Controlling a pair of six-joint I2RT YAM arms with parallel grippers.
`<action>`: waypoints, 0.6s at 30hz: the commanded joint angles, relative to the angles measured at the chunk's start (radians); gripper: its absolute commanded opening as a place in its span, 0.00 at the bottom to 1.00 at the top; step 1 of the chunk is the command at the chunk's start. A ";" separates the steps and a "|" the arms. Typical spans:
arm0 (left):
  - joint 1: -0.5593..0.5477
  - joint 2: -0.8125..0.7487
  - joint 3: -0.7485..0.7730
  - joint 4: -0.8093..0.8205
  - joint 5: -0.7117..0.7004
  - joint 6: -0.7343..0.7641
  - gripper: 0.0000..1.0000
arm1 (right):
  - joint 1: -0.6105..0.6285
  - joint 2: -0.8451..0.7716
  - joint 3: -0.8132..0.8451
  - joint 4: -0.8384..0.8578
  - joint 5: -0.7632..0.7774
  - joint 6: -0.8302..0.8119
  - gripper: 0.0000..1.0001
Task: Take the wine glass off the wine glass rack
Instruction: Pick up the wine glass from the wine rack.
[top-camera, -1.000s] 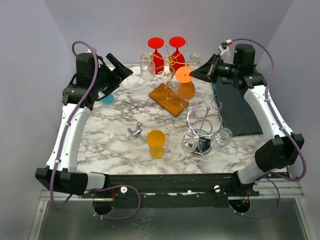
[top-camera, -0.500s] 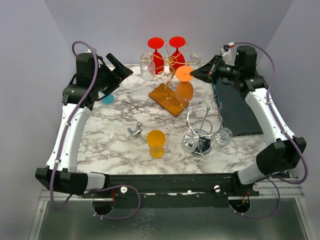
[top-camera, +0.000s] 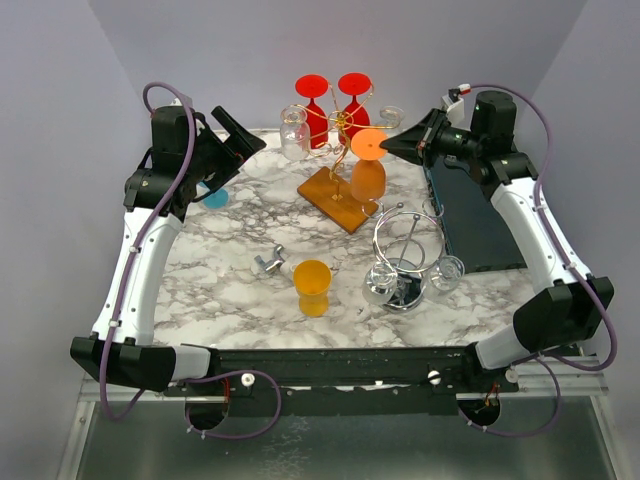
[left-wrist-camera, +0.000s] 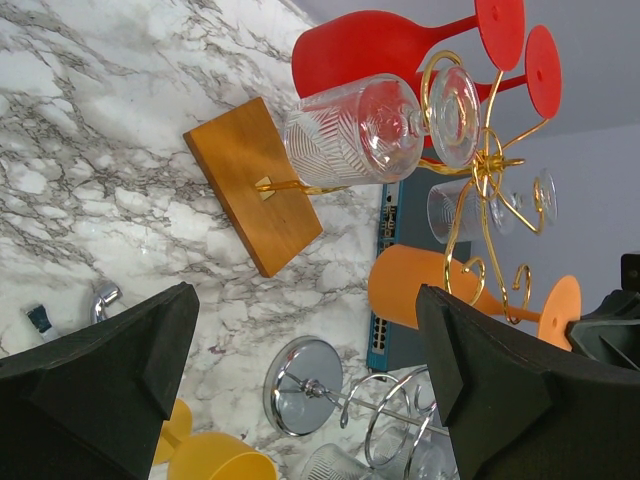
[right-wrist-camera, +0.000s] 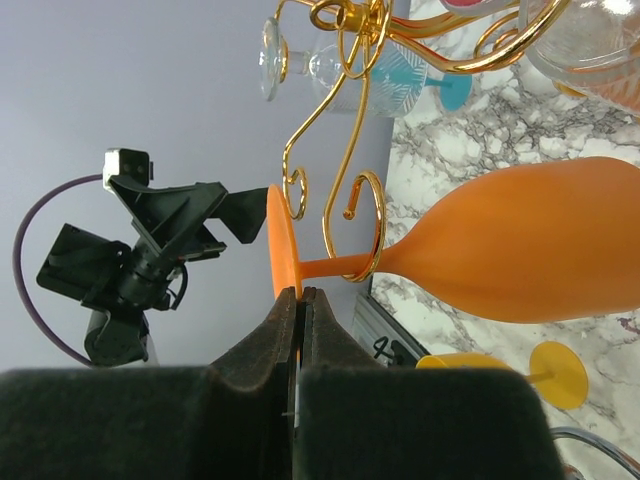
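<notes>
Right fingers (right-wrist-camera: 262, 350) were pressed together, pinching the rim of the foot of the orange wine glass (right-wrist-camera: 560, 250). It hung upside down by its stem in a gold hook of the rack (top-camera: 335, 195). Left fingers (left-wrist-camera: 100, 370) stood spread wide, well apart from it. With a grip only at the rim, a push along the hook could send the glass off to fall onto the surface (top-camera: 230, 250), or jolt the clear glass (left-wrist-camera: 350, 135) loose.
</notes>
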 joint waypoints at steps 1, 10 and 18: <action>0.005 -0.025 0.008 0.013 0.005 -0.005 0.99 | 0.008 0.018 0.025 0.041 -0.040 0.012 0.01; 0.005 -0.024 0.013 0.013 0.005 -0.001 0.99 | 0.032 0.069 0.064 0.064 -0.029 0.023 0.01; 0.005 -0.021 0.013 0.013 0.005 0.002 0.99 | 0.042 0.092 0.083 0.082 0.011 0.041 0.00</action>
